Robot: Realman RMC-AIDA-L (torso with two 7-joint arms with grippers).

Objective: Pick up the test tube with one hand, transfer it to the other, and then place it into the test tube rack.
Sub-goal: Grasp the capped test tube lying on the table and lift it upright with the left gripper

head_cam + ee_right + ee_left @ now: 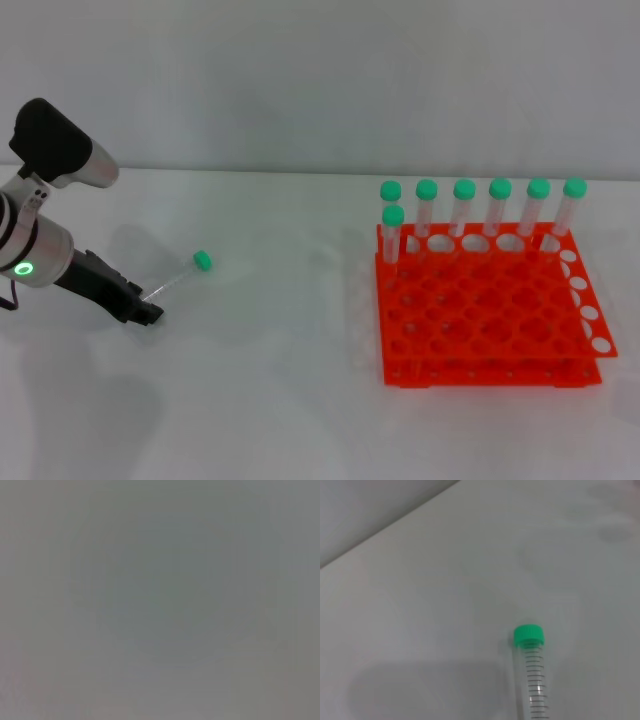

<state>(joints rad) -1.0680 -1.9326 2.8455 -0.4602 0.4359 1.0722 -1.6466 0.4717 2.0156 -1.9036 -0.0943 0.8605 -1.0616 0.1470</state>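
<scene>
Tube [180, 276] on table [260, 400], left hand [148, 307] at its base, grip unclear; close squarely before lifting.

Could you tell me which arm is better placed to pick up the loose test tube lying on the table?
Left: its gripper is already at the bottom end of the test tube; the right arm is out of sight.

Bright even light, soft shadows, mild blur
</scene>
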